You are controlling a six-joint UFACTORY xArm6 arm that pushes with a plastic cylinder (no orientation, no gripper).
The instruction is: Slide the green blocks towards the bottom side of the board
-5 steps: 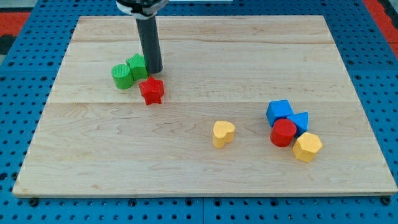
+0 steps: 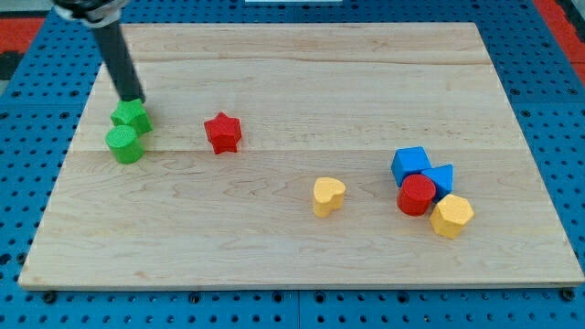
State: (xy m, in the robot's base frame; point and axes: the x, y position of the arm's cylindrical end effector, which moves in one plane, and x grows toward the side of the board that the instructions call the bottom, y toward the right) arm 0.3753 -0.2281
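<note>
Two green blocks sit touching near the board's left edge: a green star-like block point(image 2: 132, 116) and a green cylinder point(image 2: 123, 144) just below it. My tip point(image 2: 133, 98) is at the top edge of the green star-like block, touching or nearly touching it. The dark rod slants up to the view's top left.
A red star point(image 2: 222, 132) lies to the right of the green blocks. A yellow heart point(image 2: 328, 196) sits mid-board. At the right is a cluster: blue cube point(image 2: 410, 164), blue block point(image 2: 441, 178), red cylinder point(image 2: 417, 195), yellow hexagon point(image 2: 452, 216). The wooden board point(image 2: 292, 256) ends close to the greens' left.
The rod has moved left, and both green blocks have shifted left and slightly down. The cylinder is now below the star-like block. The red star has stayed in place.
</note>
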